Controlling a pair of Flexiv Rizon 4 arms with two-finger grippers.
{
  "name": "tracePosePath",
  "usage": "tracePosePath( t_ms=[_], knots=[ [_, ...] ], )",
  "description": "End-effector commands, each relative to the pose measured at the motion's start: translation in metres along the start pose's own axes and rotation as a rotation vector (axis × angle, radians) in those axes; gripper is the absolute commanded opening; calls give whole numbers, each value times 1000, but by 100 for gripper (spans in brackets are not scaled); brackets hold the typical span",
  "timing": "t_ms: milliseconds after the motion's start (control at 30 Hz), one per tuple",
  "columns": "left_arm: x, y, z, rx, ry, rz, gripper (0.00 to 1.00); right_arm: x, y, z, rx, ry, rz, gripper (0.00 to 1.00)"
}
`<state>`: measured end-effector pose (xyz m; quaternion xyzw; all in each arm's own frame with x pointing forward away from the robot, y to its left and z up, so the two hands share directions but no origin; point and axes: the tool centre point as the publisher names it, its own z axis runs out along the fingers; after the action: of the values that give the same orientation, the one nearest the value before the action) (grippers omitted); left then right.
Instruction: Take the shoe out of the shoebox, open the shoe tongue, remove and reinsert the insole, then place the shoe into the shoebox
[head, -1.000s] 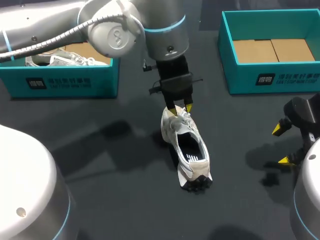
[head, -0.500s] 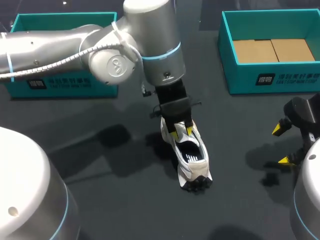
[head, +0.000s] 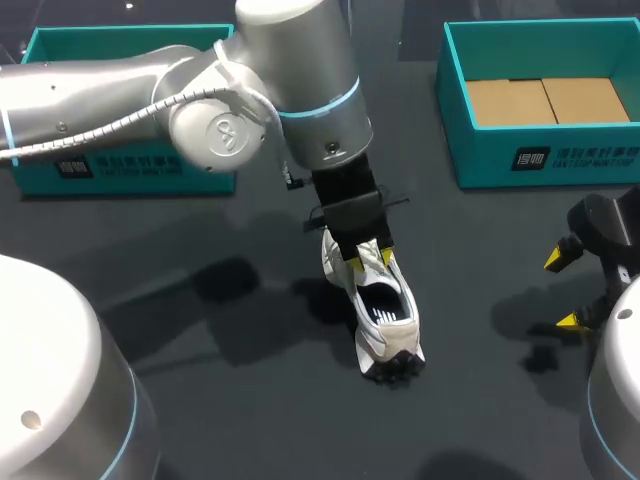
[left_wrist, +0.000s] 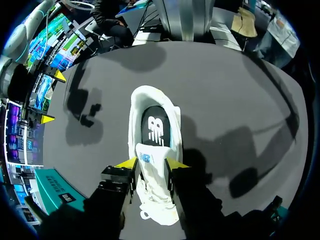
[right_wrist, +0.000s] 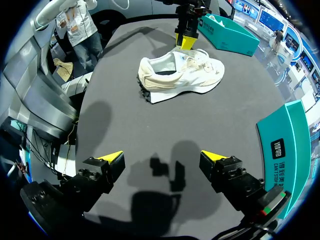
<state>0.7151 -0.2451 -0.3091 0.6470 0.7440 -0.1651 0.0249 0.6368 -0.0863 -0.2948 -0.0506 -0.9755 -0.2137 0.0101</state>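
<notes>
The left pincer is sliding back along the shoe, pinching its tongue; the right pincer is hanging wide open.

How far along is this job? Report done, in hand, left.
Done: the shoe is out, lying on the table. In hand: the left gripper pinches the tongue, apparently to open it; the right gripper hangs open, apart. Left: the insole, seated inside, must come out and go back, then the shoe goes into a shoebox.
</notes>
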Motion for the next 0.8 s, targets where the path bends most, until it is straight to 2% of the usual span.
tracePosePath(
  t_ms=[33,167,367,467,667,733,767,800],
  knots=[
    [-8,-3,28,-18,13,-4,33,2,0,0,3,-4,1,100],
    [-6,-3,44,-9,23,-15,31,2,0,0,3,-4,1,100],
    [5,-8,42,-5,22,-39,32,2,0,0,3,-4,1,100],
    [7,-14,25,-31,8,-35,33,2,0,0,3,-4,1,100],
    [4,-21,-17,-88,16,-50,40,2,0,0,3,-4,1,100],
    [1,-22,-24,-87,37,-153,44,2,0,0,3,-4,1,100],
    [1,-22,-30,-57,31,-195,53,2,0,0,3,-4,1,100],
    [1,-22,-34,-46,49,-199,100,2,0,0,3,-4,1,100]
  ],
)
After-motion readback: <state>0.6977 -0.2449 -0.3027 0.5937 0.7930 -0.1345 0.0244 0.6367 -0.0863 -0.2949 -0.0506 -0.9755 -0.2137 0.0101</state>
